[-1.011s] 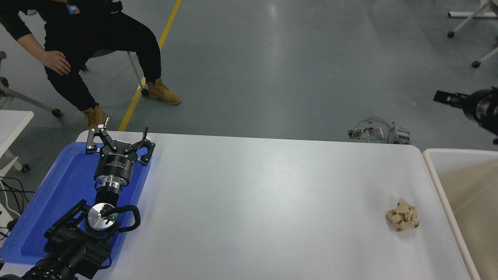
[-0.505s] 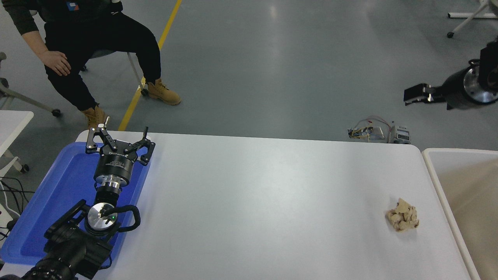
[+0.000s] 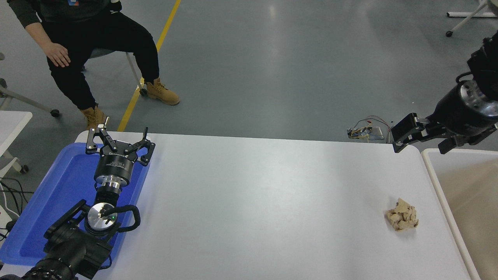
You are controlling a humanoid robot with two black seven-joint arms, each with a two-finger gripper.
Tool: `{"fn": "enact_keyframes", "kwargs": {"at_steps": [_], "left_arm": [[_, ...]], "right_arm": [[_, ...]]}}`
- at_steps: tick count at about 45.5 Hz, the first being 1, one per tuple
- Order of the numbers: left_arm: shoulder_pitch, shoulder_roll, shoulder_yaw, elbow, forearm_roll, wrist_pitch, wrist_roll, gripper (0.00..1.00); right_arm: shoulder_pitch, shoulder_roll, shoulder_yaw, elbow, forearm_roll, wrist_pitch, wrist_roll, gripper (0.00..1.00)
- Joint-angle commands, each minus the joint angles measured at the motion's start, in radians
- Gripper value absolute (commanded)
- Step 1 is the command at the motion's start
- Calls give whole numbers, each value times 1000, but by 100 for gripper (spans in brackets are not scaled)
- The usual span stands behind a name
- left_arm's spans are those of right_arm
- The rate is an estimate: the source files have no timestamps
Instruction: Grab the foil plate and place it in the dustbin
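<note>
While the left gripper (image 3: pixel 118 140) is parked over the blue tray (image 3: pixel 58 194) with its fingers spread and empty, a crumpled paper ball (image 3: pixel 402 219) is seen on the white table (image 3: pixel 253 202). Nothing is gripped by the right gripper (image 3: pixel 412 134), which is wide open, beside the dustbin (image 3: pixel 439 186). No foil plate is shown.
</note>
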Motion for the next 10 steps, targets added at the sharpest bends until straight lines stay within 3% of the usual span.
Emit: {"fn": "enact_keyframes", "kwargs": {"at_steps": [1,10], "left_arm": [[0,0,1,0,0,0,0,100],[0,0,0,0,0,0,0,100]], "right_arm": [[35,3,-5,36,-1,21,0,100],[31,1,-6,36,-1,21,-8,100]]}}
